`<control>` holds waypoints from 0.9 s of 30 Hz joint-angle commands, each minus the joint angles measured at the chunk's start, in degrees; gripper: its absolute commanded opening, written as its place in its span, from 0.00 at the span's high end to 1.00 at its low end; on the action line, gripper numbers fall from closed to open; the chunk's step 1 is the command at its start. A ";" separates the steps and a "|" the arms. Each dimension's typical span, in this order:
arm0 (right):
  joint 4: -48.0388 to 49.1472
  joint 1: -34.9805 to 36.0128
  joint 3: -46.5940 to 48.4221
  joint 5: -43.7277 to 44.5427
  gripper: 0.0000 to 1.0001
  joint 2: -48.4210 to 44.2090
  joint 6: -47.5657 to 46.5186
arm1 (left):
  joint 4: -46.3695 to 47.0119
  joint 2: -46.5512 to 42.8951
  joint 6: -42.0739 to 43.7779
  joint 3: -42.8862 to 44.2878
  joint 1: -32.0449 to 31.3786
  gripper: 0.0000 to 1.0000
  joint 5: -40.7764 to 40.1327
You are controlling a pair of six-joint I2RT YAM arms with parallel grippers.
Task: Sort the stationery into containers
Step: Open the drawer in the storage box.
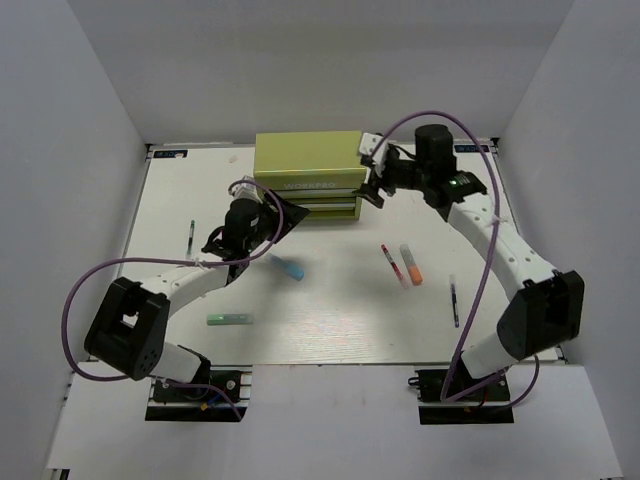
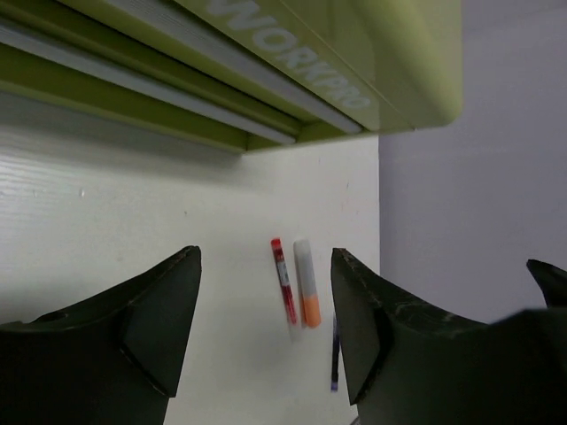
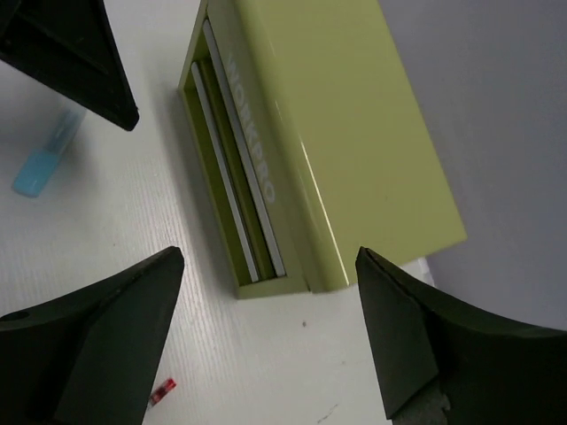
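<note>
top view: the tool chest stands at 12 o'clock on the table, its drawers apparently shut. the right gripper hangs at the front right corner and the left gripper at the front left, both with jaws apart and empty. judgement: hook one drawer lip squarely and steady the chest.
left wrist view: the red-white pen and orange/grey marker lie side by side, clear of the chest.
right wrist view: the light-blue/white marker lies at 9 o'clock, unobstructed.
</note>
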 commanded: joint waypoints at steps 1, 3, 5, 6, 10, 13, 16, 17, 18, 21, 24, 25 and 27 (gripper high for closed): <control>0.09 3.15 5.60 6.06 0.14 4.78 -1.29 | 11.48 1.35 -5.43 -4.62 -0.09 0.29 -6.65; 0.26 4.56 8.42 8.79 0.10 6.63 -1.65 | 16.85 2.94 -7.88 -5.17 -0.09 0.28 -9.02; -0.18 5.18 11.67 10.91 0.10 10.06 -2.26 | 19.23 4.69 -9.04 -5.17 -0.09 0.28 -9.56; -0.44 5.35 12.46 12.22 0.10 10.85 -2.18 | 21.59 6.70 -9.74 -5.17 -0.09 0.28 -10.17; -0.35 5.80 15.98 14.34 0.10 14.10 -2.53 | 27.48 10.93 -12.20 -5.17 -0.09 0.28 -10.71; -0.18 5.97 16.51 15.31 0.10 15.07 -3.14 | 31.01 12.78 -12.91 -4.64 -0.09 0.28 -10.71; -1.31 6.15 17.91 15.93 0.10 16.74 -4.37 | 33.11 14.81 -14.22 -4.11 -0.09 0.28 -11.23; -1.58 6.23 18.27 15.93 0.10 18.22 -4.98 | 33.82 16.03 -15.01 -4.11 -0.09 0.28 -11.84; -2.28 5.89 18.79 16.02 0.10 18.85 -5.08 | 34.70 16.65 -15.02 -4.11 -0.09 0.28 -11.85; -5.09 6.15 21.95 15.84 0.10 21.13 -5.87 | 37.95 19.45 -16.60 -3.59 -0.09 0.29 -12.38; -7.03 6.15 23.01 15.49 0.12 22.71 -7.00 | 41.46 21.66 -17.92 -2.98 -0.09 0.32 -12.38; -7.47 6.23 23.28 15.40 0.13 22.98 -7.18 | 42.87 22.88 -18.44 -2.97 -0.09 0.32 -12.38; -7.65 6.15 23.37 15.49 0.13 23.42 -7.45 | 44.54 24.03 -18.45 -2.44 -0.09 0.32 -12.90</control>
